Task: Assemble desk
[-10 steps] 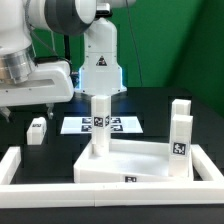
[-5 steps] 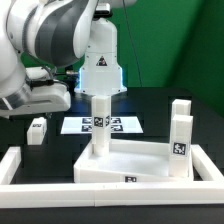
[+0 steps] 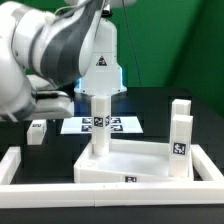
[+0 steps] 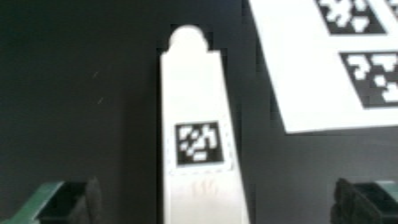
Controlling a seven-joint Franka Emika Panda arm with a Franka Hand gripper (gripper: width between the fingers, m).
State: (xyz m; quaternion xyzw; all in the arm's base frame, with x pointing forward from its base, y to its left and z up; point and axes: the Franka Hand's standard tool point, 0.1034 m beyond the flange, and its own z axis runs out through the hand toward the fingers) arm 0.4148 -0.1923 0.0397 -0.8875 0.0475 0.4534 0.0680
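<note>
- My wrist camera shows the fingers [image 4: 214, 200] spread wide, holding nothing, straddling a loose leg [image 4: 192, 125].
- Marker board [image 4: 338, 60] lies just beside it.
- Desk panel [image 3: 125, 160] holds three upright legs.

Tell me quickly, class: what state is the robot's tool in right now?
Tool: open, holding nothing; its fingers stand wide apart either side of a white leg block.

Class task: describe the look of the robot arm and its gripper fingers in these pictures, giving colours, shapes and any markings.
The arm is bulky and rounded, with glossy white and grey shells. Its white base carries a black triangular mark. In the wrist view, the fingertips look dark green and blocky.
</note>
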